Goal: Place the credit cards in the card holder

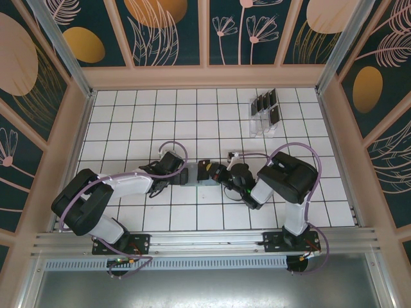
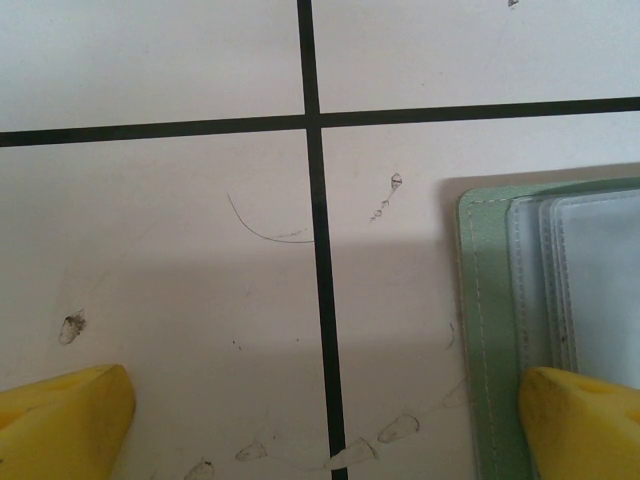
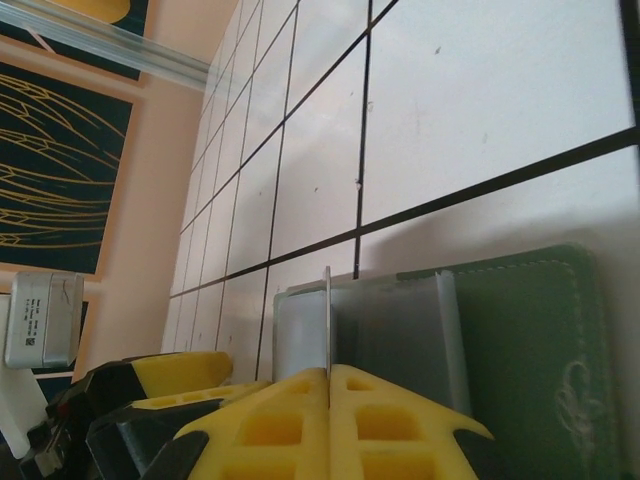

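The sage-green card holder (image 1: 192, 177) lies open on the white tiles between the two arms, its clear sleeves (image 3: 400, 320) facing up. My right gripper (image 3: 330, 372) is shut on one thin dark credit card (image 3: 328, 315), seen edge-on and held upright just over the sleeves. From above, that card (image 1: 205, 171) shows to the left of the right gripper (image 1: 216, 172). My left gripper (image 2: 325, 405) is open wide at the holder's left end. Its right finger (image 2: 585, 420) sits over the green edge (image 2: 480, 300), and its left finger (image 2: 60, 420) is over bare tile.
A clear slotted rack (image 1: 263, 114) with several more dark cards stands at the back right. Wooden walls (image 1: 77, 147) close in the tiled floor on three sides. The left gripper's yellow fingers (image 3: 170, 375) sit to the left of the right gripper.
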